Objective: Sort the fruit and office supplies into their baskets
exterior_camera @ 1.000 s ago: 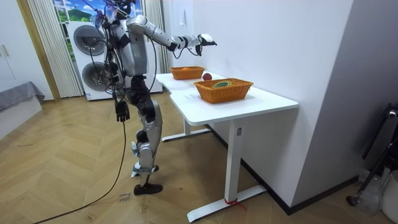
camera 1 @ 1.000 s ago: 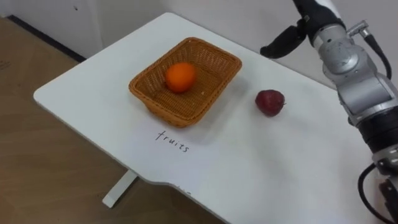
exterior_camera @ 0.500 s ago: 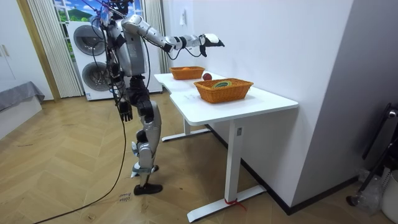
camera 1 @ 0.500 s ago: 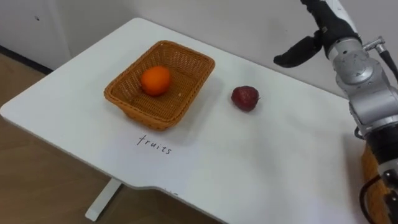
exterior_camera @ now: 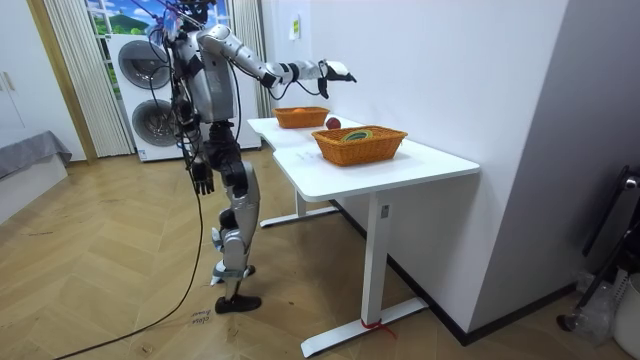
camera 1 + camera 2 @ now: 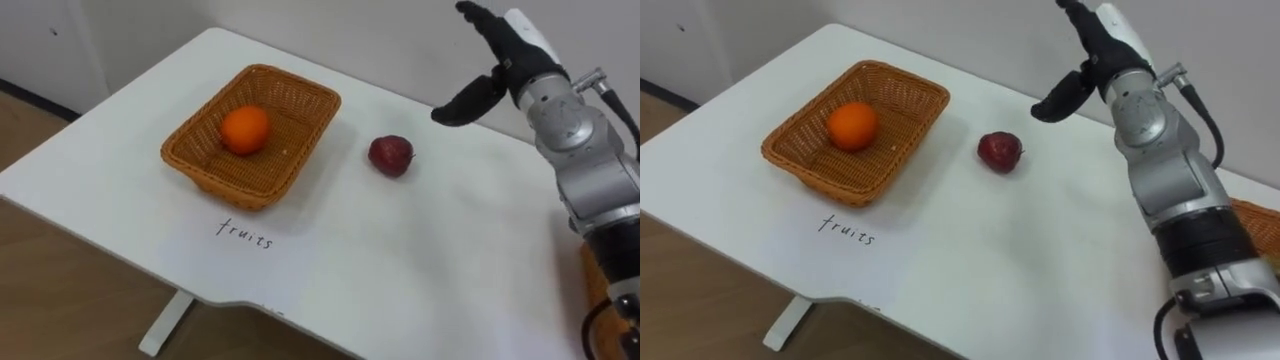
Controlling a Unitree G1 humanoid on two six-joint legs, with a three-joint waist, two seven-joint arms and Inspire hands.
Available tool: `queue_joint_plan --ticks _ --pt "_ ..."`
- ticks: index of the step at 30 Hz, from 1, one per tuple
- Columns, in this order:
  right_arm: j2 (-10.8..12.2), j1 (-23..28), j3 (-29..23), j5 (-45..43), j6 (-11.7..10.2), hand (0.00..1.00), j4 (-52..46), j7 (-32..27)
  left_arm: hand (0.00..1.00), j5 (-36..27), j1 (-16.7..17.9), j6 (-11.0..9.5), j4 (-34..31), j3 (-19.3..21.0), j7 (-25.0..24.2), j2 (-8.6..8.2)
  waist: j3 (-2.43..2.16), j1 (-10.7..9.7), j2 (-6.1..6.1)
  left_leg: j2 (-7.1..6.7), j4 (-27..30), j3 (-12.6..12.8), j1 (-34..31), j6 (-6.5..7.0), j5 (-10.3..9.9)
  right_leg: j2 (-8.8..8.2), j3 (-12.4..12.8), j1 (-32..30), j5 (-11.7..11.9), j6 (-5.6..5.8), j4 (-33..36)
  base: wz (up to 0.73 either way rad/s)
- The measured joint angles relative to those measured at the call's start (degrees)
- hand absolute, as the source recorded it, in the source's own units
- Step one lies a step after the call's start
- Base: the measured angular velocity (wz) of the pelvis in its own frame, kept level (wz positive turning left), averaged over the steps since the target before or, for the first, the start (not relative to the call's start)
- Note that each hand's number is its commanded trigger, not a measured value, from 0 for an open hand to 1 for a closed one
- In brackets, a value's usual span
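An orange [image 6: 245, 130] lies in the wicker basket [image 6: 283, 98] on the white table, above the handwritten word "fruits" [image 6: 245, 235]. To the basket's right a dark red apple [image 6: 390, 155] sits on the bare tabletop. My right hand [image 6: 492, 62] hovers open and empty in the air, up and to the right of the apple, its fingers straight and thumb spread. In the room view I stand at the table's long side with that hand [image 5: 328, 71] raised over the table. My left hand [image 5: 203, 181] hangs relaxed at my side.
A second wicker basket [image 5: 358, 143] with office items stands further along the table, and its rim [image 6: 1255, 225] shows at the right edge. A wall runs behind the table [image 6: 420, 270]. Two washing machines [image 5: 140, 100] stand behind me.
The head camera has swung, so the basket and apple sit further left. My right hand has come slightly lower and into fuller view, still open. The fruit has not moved.
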Motion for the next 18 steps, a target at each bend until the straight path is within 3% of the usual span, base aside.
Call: queue_joint_plan --ticks 6,10,13,18 --pt "0.02 1.29 1.38 0.46 1.16 0.0 -0.03 0.47 0.0 0.14 0.29 0.06 0.01 0.13 -0.05 0.15 0.2 2.03 -0.69 0.0 -0.44 -0.14 0.01 -0.01 -0.01 0.02 0.02 0.06 0.0 0.0 0.03 0.0" --pt "0.02 1.29 1.77 2.81 1.12 0.0 0.33 2.21 0.0 0.11 0.22 -0.09 0.11 0.24 -0.41 0.36 0.76 3.15 -1.53 -0.04 -0.27 -0.64 0.26 -0.02 -0.01 0.06 -0.14 0.5 0.0 0.0 -0.02 0.05" --pt "0.02 1.29 3.33 4.86 1.05 0.0 0.63 4.73 0.0 0.11 0.2 -0.11 0.58 0.26 -1.31 0.52 0.89 3.66 -2.26 -0.01 -0.02 -0.81 0.25 -0.05 -0.05 0.14 -0.2 0.56 0.0 0.0 -0.03 0.03" --pt "0.05 1.29 4.71 9.59 1.02 0.0 2.39 7.51 0.0 1.14 -0.01 -0.08 1.17 0.2 -1.29 0.53 1.0 4.92 -2.23 -0.11 0.37 -0.99 0.03 -0.03 -0.14 0.1 -0.74 0.63 0.01 0.01 -0.04 0.02"
